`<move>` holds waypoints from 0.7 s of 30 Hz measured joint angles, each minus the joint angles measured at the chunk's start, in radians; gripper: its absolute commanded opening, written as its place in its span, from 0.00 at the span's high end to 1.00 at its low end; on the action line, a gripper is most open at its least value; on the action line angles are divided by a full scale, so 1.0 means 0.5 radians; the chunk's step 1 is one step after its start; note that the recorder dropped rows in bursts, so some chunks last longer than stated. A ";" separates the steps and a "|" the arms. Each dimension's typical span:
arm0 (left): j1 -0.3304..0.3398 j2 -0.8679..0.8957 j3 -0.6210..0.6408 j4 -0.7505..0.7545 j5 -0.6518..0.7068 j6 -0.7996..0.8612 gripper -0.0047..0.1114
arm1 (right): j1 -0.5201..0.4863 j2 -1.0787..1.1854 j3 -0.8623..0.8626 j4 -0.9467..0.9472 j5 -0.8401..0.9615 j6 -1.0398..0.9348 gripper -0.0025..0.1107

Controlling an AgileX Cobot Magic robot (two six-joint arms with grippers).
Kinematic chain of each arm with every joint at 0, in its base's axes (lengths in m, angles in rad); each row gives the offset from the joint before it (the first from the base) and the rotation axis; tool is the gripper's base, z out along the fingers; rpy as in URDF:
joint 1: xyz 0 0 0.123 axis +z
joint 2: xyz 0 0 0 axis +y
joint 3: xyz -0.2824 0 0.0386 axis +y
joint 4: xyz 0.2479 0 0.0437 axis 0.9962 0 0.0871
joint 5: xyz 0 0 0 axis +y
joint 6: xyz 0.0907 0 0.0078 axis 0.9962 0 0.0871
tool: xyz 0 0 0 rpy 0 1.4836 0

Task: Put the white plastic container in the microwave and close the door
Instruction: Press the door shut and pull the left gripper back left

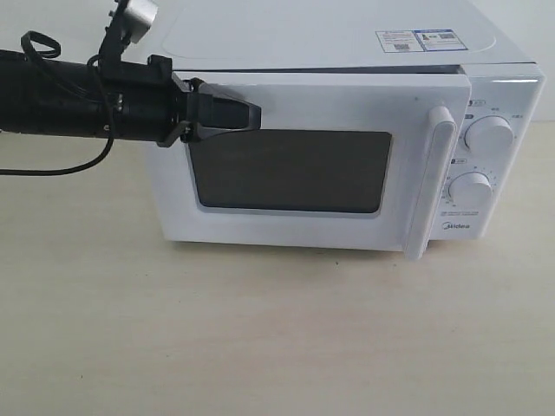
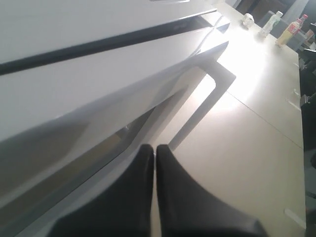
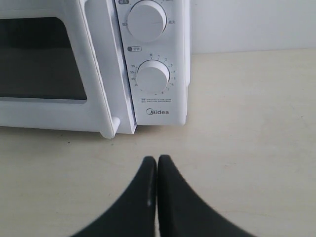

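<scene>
The white Midea microwave (image 1: 347, 52) stands on the table, its two round dials (image 1: 488, 134) at the right. Its door (image 1: 295, 165), with dark window and vertical bar handle (image 1: 431, 182), sits nearly flush with the body, a thin gap showing along its top edge (image 2: 98, 47). My left gripper (image 1: 251, 114) is shut and empty, its fingertips against the door's upper left front. The handle (image 2: 207, 98) shows beyond the left gripper (image 2: 154, 148). My right gripper (image 3: 157, 159) is shut and empty above the table, in front of the dials (image 3: 153, 76). The white plastic container is not in view.
Light wooden table (image 1: 260, 338) extends in front of the microwave. Stickers (image 1: 416, 39) lie on the oven's top. Bottles (image 2: 289, 29) stand far off on the table's other end in the left wrist view. A pale wall rises behind the table (image 3: 247, 24).
</scene>
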 measured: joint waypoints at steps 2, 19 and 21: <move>0.000 0.000 0.000 0.000 0.000 0.000 0.92 | 0.000 0.000 0.000 0.000 0.000 0.000 0.98; 0.000 -0.556 0.319 0.083 -0.447 0.017 0.92 | 0.000 0.000 0.000 0.000 0.000 0.000 0.98; 0.000 -0.668 0.388 0.083 -0.557 0.018 0.92 | 0.000 0.000 0.000 0.000 0.000 0.000 0.98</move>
